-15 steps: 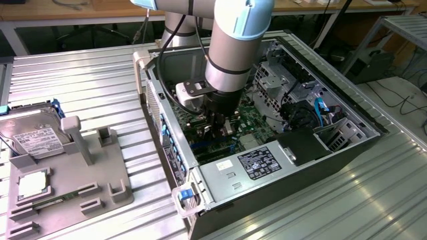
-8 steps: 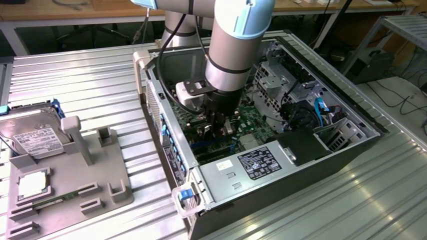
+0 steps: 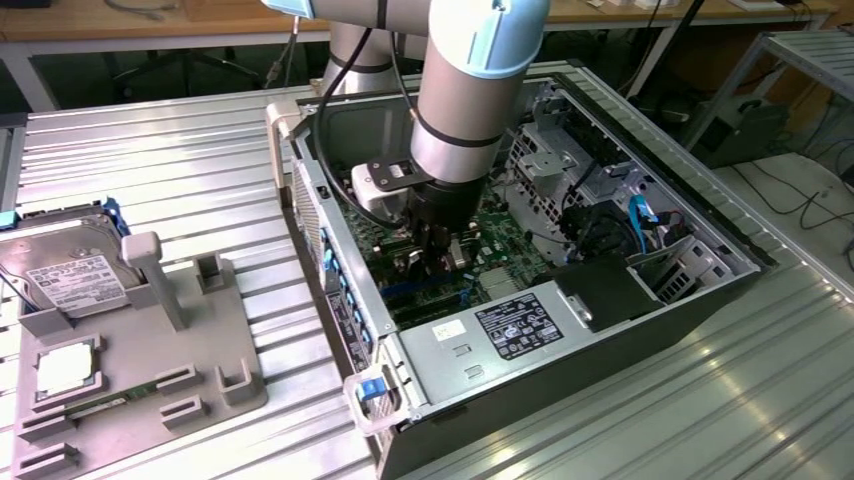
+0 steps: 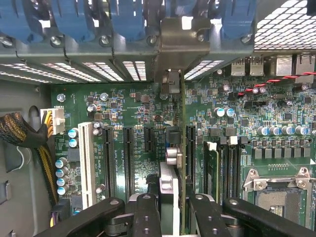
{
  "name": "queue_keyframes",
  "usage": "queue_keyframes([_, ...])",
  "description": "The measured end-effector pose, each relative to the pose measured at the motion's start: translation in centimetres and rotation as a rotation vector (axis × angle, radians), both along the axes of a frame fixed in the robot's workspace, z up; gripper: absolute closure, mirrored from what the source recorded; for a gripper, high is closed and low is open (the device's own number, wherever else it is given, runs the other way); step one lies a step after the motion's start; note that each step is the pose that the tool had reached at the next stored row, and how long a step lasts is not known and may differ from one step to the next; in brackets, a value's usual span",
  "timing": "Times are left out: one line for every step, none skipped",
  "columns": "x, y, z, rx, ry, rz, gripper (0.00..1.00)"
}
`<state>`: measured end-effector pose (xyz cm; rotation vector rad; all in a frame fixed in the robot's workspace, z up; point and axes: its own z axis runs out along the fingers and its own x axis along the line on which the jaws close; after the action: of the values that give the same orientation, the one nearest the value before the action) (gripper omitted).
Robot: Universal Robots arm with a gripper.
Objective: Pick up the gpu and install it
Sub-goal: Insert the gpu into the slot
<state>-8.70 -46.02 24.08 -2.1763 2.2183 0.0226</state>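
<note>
In the wrist view I see the gpu (image 4: 170, 190) edge-on, standing upright over the green motherboard (image 4: 128, 106) between its black expansion slots. Its pale metal bracket (image 4: 171, 42) reaches the rear slot openings under the blue latches. My gripper (image 4: 175, 210) is shut on the card, with a black finger (image 4: 147, 217) pressed on each side. In the exterior view the gripper (image 3: 434, 250) is deep inside the open computer case (image 3: 694, 215), low over the motherboard, and the arm hides most of the card.
A white slot (image 4: 85, 163), a braided cable bundle (image 4: 19, 133) and the CPU socket (image 4: 279, 197) flank the card. The power supply (image 3: 521, 325) sits at the case's near end. On the exterior view's left, a grey fixture (image 3: 200, 340) holds a hard drive (image 3: 67, 275).
</note>
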Motion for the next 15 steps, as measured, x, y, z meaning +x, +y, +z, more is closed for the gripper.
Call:
queue_keyframes([0.0,0.0,0.0,-0.0001,0.0,0.0,0.72])
queue_keyframes([0.0,0.0,-0.01,-0.0002,0.0001,0.0,0.72])
queue_keyframes([0.0,0.01,-0.09,0.0002,-0.0001,0.0,0.72])
queue_keyframes([0.0,0.0,-0.18,0.0001,0.0,0.0,0.72])
queue_keyframes([0.0,0.0,-0.27,0.0,0.0002,0.0,0.72])
queue_keyframes([0.0,0.0,-0.31,-0.0002,0.0004,0.0,0.72])
queue_keyframes([-0.01,-0.01,-0.34,-0.0006,0.0006,0.0,0.72])
queue_keyframes([-0.01,-0.01,-0.37,-0.0005,0.0006,0.0,0.72])
queue_keyframes([-0.01,0.0,-0.39,-0.0004,0.0005,0.0,0.72])
queue_keyframes([0.0,0.0,-0.41,-0.0002,0.0004,0.0,0.72])
queue_keyframes([0.0,0.0,-0.42,-0.0001,0.0002,0.0,0.72])
queue_keyframes([0.0,0.0,-0.42,-0.0001,0.0002,0.0,0.72])
queue_keyframes([0.0,0.0,-0.42,-0.0001,0.0003,0.0,0.72])
queue_keyframes([0.0,0.0,-0.42,-0.0001,0.0003,0.0,0.72])
queue_keyframes([0.0,0.0,-0.42,-0.0001,0.0003,0.0,0.72])
